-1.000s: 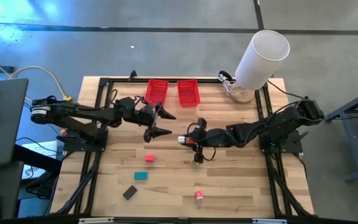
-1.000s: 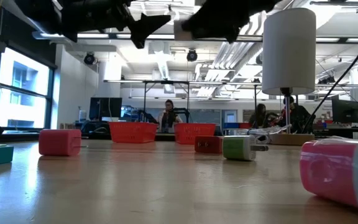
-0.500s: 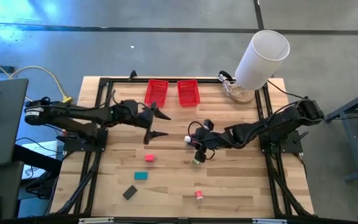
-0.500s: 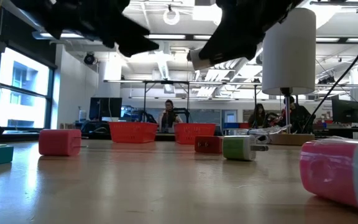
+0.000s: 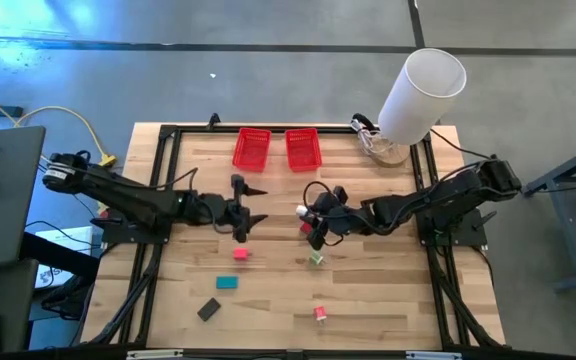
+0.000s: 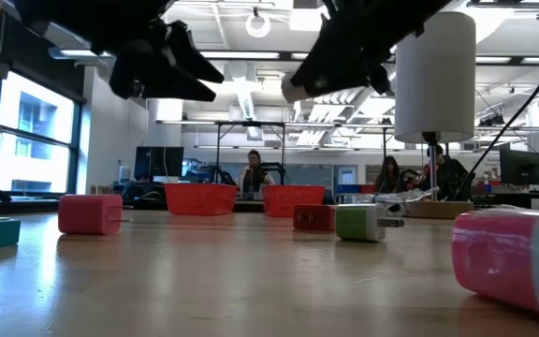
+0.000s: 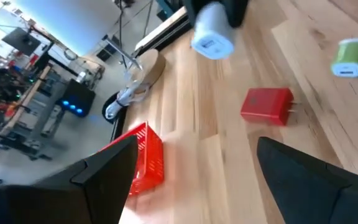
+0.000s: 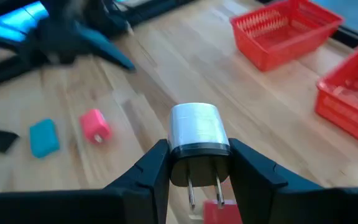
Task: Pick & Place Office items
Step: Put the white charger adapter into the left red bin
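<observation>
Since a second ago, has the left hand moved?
Yes. In the high view the left hand has pulled back from the left red basket, toward the pink block.

Robotics lab / open-plan workshop: wooden table [image 5: 368,290] on a black frame over bare concrete floor, w/ two arms mounted. Bkgd in low view has exposed ceiling ducts [image 6: 251,98] and strip lights, big windows [image 6: 26,140], rows of benches w/ monitors [image 6: 519,167], and seated people [image 6: 254,173] at them.
</observation>
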Available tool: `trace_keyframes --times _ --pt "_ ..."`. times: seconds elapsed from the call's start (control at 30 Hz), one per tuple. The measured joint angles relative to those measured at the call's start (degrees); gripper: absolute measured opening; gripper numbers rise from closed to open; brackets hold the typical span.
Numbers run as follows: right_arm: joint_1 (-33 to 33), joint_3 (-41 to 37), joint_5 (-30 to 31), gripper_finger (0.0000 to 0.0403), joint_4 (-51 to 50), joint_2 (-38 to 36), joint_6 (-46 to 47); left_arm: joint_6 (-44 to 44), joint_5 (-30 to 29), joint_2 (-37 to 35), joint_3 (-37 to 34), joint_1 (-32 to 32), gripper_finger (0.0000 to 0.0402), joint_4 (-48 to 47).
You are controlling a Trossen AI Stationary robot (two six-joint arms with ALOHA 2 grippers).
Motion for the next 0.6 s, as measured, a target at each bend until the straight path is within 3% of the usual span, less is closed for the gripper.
trace_keyframes --times 0.37,0.6 --pt "-3.62 0.0 -6.91 0.0122 6.47 -0.02 -1.5 -7.94 -0.88 0.1 0.0 -1.84 0.0322 -0.02" --pt "-4.81 0.0 -7.95 0.0122 6.84 -0.02 -0.23 -2.38 -5.19 1.38 0.0 -1.87 0.0322 3.77"
